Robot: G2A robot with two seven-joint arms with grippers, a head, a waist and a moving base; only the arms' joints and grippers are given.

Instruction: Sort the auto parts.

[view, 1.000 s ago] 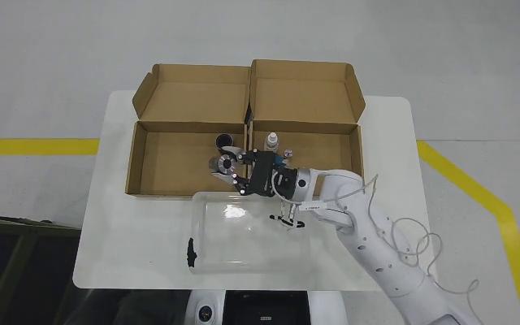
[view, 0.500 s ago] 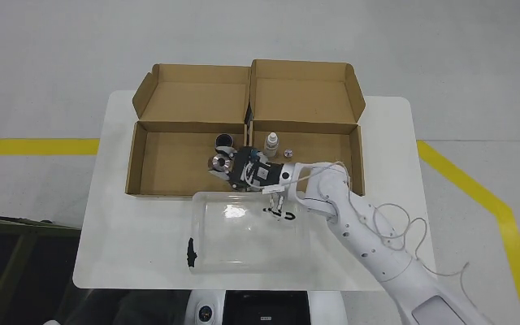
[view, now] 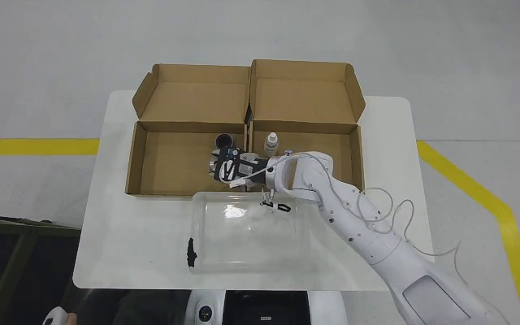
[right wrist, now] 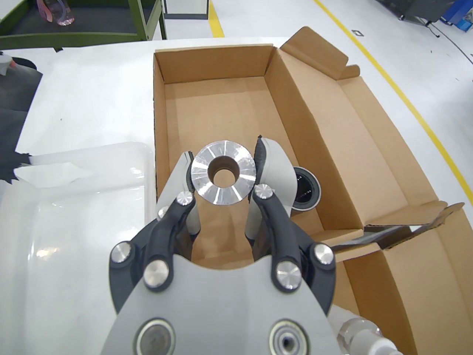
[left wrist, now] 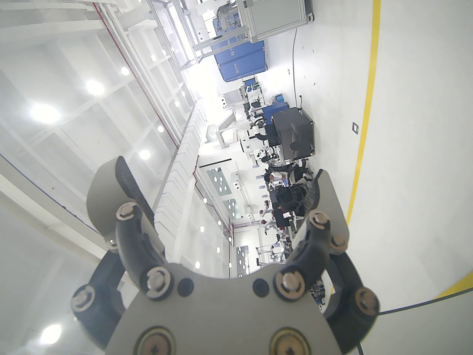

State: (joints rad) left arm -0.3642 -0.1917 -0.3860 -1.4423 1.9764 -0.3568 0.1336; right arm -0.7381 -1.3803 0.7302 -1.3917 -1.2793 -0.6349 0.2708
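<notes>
The right arm's jaws are closed on the rim of a silver metal ring (right wrist: 244, 175) over the 3 o'clock end of the left cardboard box (right wrist: 221, 86), where a weak pinch could let it slip onto the black bearing (right wrist: 305, 186) just beside it.

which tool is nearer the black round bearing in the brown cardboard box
Right. The right tool, shut on a silver metal ring, sits beside the bearing; the left tool, open, points out across the hall, away from it.

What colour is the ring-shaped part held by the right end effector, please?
The ring-shaped part is shiny silver metal, seen best in the right wrist view.
</notes>
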